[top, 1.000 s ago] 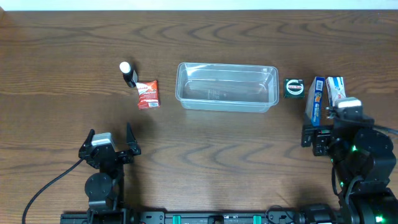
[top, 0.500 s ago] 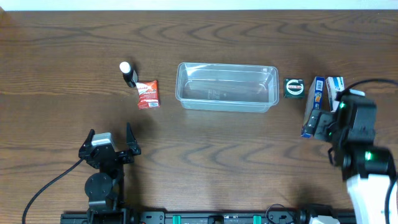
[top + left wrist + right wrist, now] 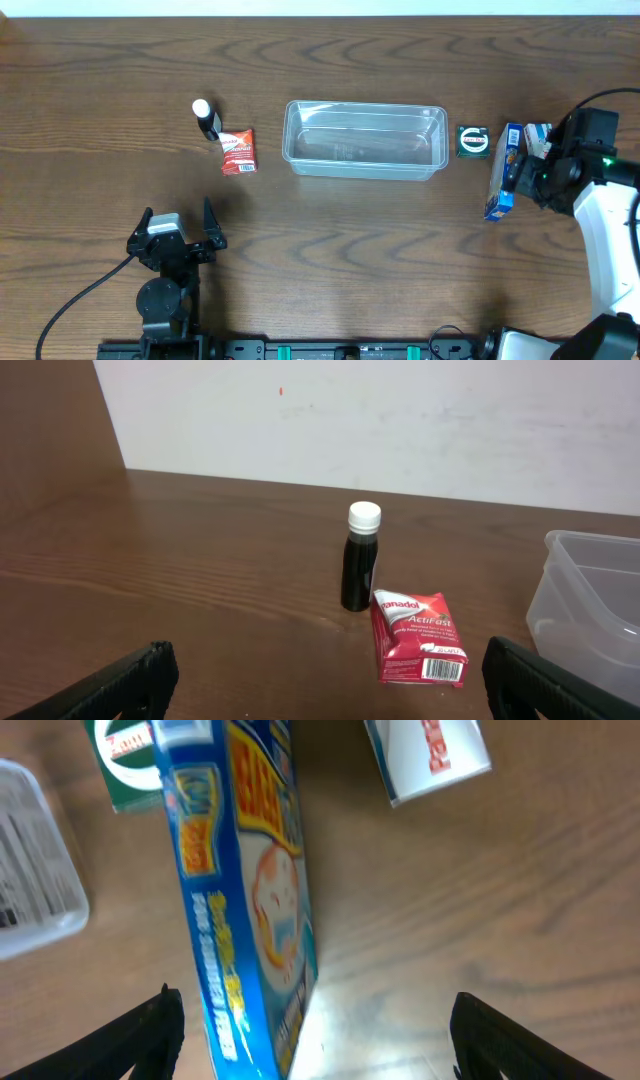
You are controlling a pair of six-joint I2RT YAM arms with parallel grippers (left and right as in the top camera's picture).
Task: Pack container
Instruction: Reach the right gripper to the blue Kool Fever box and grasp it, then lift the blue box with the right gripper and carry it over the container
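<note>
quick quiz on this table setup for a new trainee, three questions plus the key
1. True or false: the tub already holds something.
2. The black bottle stands: A) left of the tub, B) right of it, C) inside it.
3. Which item sits between the open fingers of the right hand?
Key: 1 false; 2 A; 3 the blue box.
</note>
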